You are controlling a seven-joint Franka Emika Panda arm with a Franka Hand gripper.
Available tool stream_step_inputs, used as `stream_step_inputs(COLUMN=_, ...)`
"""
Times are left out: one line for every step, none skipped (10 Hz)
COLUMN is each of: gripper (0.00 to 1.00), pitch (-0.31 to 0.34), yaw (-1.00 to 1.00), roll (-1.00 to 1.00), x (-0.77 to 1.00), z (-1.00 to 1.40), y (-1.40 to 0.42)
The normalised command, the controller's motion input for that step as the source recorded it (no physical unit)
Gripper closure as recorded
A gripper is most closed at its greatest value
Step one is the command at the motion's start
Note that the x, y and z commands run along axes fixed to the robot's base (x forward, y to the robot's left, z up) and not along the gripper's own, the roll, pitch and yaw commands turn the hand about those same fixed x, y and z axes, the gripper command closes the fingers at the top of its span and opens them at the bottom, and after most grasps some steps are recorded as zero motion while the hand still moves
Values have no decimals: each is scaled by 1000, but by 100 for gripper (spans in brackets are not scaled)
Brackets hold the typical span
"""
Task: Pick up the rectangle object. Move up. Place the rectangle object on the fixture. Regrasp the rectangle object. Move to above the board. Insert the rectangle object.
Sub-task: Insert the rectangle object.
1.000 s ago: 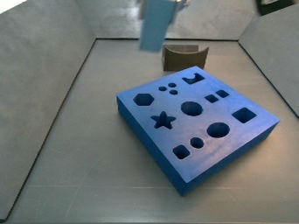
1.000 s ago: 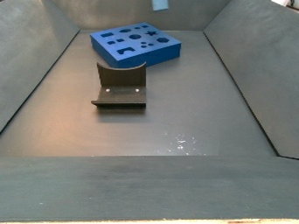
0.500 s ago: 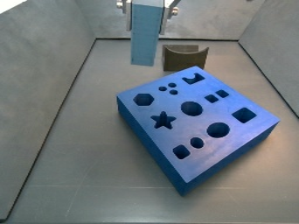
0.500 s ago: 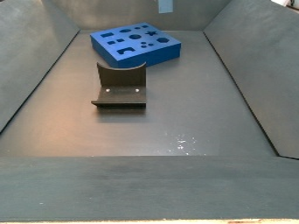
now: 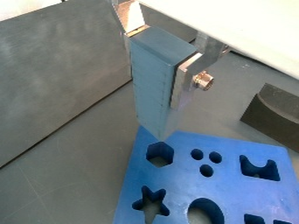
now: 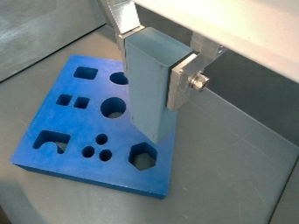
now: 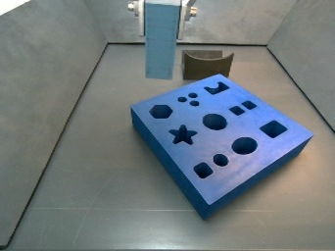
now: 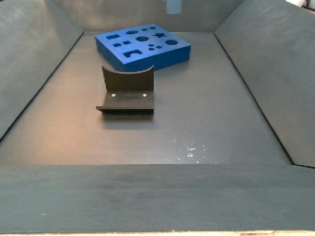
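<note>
My gripper [image 7: 164,10] is shut on the rectangle object [image 7: 161,41], a light-blue slab hanging upright from its top end, high over the floor beside the board's far-left corner. In both wrist views the silver fingers [image 5: 187,74] [image 6: 181,79] clamp the slab [image 5: 156,83] [image 6: 149,83] on its two narrow sides, with the gripper [image 5: 159,59] [image 6: 153,63] above the board's edge. The bright-blue board [image 7: 222,137] [image 8: 144,46] [image 5: 211,179] [image 6: 87,122] lies flat with its shaped cut-outs up. The dark fixture [image 7: 206,63] [image 8: 127,90] [image 5: 274,109] stands behind the board, apart from the slab.
Grey sloping walls [image 7: 53,59] enclose the grey floor [image 7: 92,167] on all sides. The board's near corner reaches toward the front right in a side view. Only a sliver of the gripper [image 8: 174,5] shows at the upper edge of a side view.
The slab was tilted and blurred a second ago; it has shifted slightly left and down with the gripper and now hangs upright. Almost no motion in the last half second.
</note>
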Motion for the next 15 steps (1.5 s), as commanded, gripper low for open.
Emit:
stream_step_inputs(gripper=100, pitch=-89, yaw=1000, roll=0, x=-11, z=-20, y=-117)
stream_step_inputs(gripper=100, pitch=-114, yaw=1000, roll=0, x=0, z=0, y=0)
stream_step_inputs(gripper=100, pitch=-117, yaw=1000, roll=0, x=0, z=0, y=0)
stream_step_inputs(gripper=100, pitch=-117, yaw=1000, roll=0, x=0, z=0, y=0)
stream_step_inputs(gripper=100, pitch=-117, yaw=1000, roll=0, x=0, z=0, y=0)
stream_step_inputs(gripper=100, pitch=-120, yaw=1000, roll=0, x=0, z=0, y=0)
stream_step_inputs(gripper=100, pitch=-117, yaw=1000, roll=0, x=0, z=0, y=0)
stream_step_inputs(gripper=100, pitch=-120, yaw=1000, roll=0, x=0, z=0, y=0)
stream_step_inputs(gripper=100, pitch=-123, yaw=1000, roll=0, x=0, z=0, y=0)
stream_step_inputs(gripper=100, pitch=-120, yaw=1000, roll=0, x=0, z=-11, y=0)
stream_step_inputs(gripper=100, pitch=-237, yaw=914, roll=-63, x=54, z=-69, y=-151)
stream_step_inputs(gripper=100, pitch=-20, yaw=0, roll=0, x=0, z=0, y=0)
stream_step_inputs(gripper=100, pitch=-51, yaw=0, roll=0, x=423, z=-223, y=-191)
stream_step_inputs(gripper=100, pitch=0, yaw=0, roll=0, x=1000, z=-454, y=-446)
stream_step_inputs(gripper=100, pitch=-20, yaw=0, roll=0, x=1000, z=-449, y=-471)
